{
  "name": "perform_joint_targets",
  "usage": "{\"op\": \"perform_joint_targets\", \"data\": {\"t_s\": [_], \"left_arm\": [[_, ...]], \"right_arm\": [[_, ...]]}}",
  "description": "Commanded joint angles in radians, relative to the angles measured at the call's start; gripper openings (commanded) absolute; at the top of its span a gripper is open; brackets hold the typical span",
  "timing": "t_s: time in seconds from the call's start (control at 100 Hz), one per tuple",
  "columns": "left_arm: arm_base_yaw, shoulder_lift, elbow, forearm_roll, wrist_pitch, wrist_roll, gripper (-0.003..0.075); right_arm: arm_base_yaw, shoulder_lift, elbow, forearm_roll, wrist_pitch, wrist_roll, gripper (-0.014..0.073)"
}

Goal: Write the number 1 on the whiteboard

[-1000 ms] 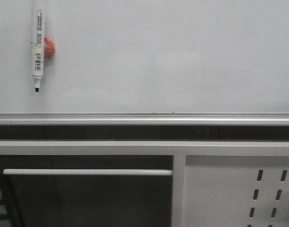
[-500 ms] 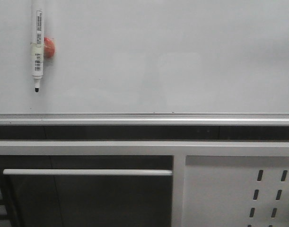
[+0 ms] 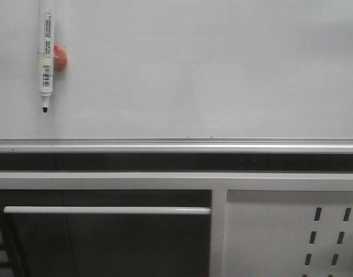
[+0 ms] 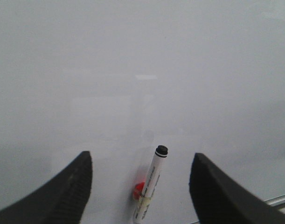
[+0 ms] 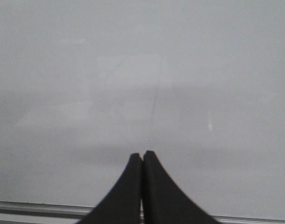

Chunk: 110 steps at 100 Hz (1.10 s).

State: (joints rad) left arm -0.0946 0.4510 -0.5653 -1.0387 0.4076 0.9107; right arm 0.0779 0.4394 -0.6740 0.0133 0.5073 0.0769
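Left gripper (image 4: 140, 186): fingers spread wide, nothing between them, pointed at the whiteboard (image 4: 142, 70). Between the two finger pads, further off, a marker (image 4: 151, 184) shows against the board, held there by a small red magnet (image 4: 138, 190) and a band of pale tape. The spread looks set to take the marker's barrel; that is my reading, not something shown.

Right gripper (image 5: 142, 186): fingers pressed together, empty, facing bare board with the silver bottom rail (image 5: 39, 206) just below. It seems parked out of the way.

From the front, neither arm is visible. The marker hangs upright at the upper left of the front view, black tip down, apparently uncapped, well above the bottom rail. Stowing it on the board keeps it within the left arm's reach.

The number 1: no stroke found in the front view. The right wrist view shows a faint thin line on the board, too weak to call a written digit; could be residue or reflection. Writing judged not yet done.

Below the rail: a white metal panel (image 3: 280, 231) with slotted holes, and a horizontal bar (image 3: 107, 210).
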Motion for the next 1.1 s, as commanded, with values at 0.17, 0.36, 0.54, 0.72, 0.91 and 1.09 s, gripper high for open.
{"op": "perform_joint_targets", "data": {"t_s": [0.17,0.36,0.54,0.72,0.91,1.09], "left_arm": [[-0.008,0.074,0.046,-0.069,-0.059,0.068,0.0492],[-0.008,0.149,0.058,-0.088,-0.068,0.183,0.0491],[-0.008,0.214,0.062,-0.139,-0.059,0.189,0.0491],[-0.008,0.236,0.103,-0.308,-0.059,0.377,0.0481],[-0.008,0.238,0.125,-0.461,-0.046,0.548,0.0419],[-0.008,0.238,0.128,-0.521,0.000,0.634,0.0410]], "right_arm": [[-0.007,0.017,-0.029,-0.013,-0.075,-0.012,-0.0079],[-0.007,0.017,-0.027,-0.002,-0.058,-0.012,-0.0079],[-0.007,0.017,-0.027,0.005,-0.058,-0.012,-0.0079],[-0.007,0.017,-0.027,0.005,-0.058,-0.012,-0.0079],[-0.007,0.017,-0.027,0.005,-0.058,-0.012,-0.0079],[-0.007,0.017,-0.027,0.005,-0.058,-0.012,-0.0079]]}}
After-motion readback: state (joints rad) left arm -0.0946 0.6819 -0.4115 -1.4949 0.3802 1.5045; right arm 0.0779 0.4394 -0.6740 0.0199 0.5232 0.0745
